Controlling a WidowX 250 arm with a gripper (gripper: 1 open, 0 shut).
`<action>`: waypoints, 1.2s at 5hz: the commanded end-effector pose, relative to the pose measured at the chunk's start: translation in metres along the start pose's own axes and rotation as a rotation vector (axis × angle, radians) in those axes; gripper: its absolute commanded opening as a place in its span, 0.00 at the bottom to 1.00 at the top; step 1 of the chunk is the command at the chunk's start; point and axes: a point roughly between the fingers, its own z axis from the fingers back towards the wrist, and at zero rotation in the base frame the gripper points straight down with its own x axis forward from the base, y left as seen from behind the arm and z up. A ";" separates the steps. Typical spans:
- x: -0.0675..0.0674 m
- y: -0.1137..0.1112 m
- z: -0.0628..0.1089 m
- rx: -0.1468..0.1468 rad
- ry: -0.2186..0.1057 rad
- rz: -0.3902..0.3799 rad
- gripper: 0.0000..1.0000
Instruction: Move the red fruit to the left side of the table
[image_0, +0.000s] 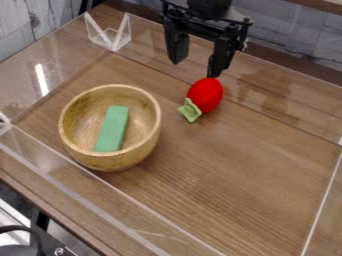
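Red fruit (205, 96) mid-table (254, 170), open end effector (199, 55) above, bare wood toward right acrylic edge

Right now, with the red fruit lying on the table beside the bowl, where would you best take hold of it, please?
Probably across the rounded red body of the red fruit, coming straight down from above. It lies tipped, its green leafy cap pointing down-left toward the wooden bowl, so the plump middle offers the fullest sides. The open end effector already hangs just above it.
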 end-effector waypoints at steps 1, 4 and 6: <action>0.011 0.002 -0.012 0.004 -0.005 -0.007 1.00; 0.026 0.032 -0.063 0.012 -0.098 -0.012 1.00; 0.031 0.021 -0.070 0.006 -0.158 -0.161 1.00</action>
